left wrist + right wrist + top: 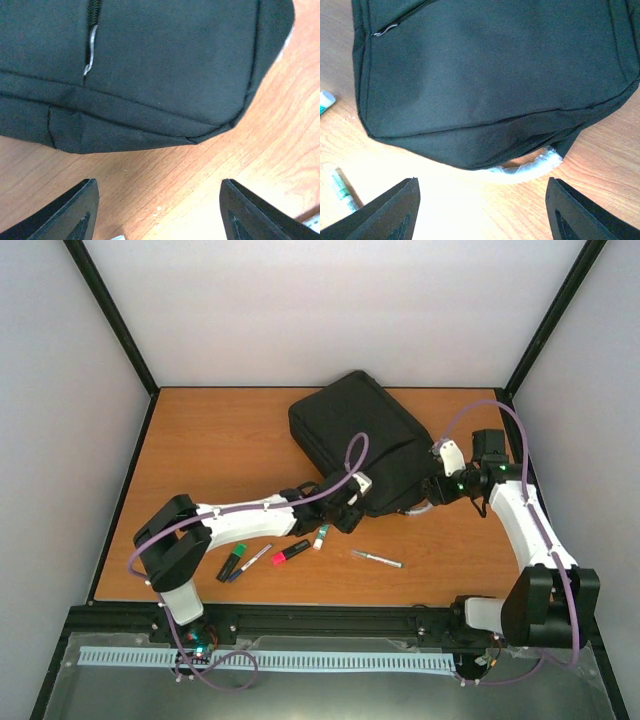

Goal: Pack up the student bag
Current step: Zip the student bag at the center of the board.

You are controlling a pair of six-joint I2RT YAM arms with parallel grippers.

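Note:
The student bag (358,430), a large black fabric backpack, lies flat at the table's middle back. Its near end fills the left wrist view (150,65), where a silver zip pull (90,55) shows. My left gripper (343,508) (159,200) sits just short of the bag's near-left corner, open, with only bare wood between its fingers. My right gripper (432,490) (482,200) is open at the near-right end, facing the pale loop handle (535,165) that sticks out from under the bag. Neither gripper touches the bag.
Loose pens lie on the wood near the front: a green-capped marker (234,562), a red marker (290,552), a small white-and-green stick (321,537) (340,190) and a silver pen (377,558). White walls enclose the table (200,440).

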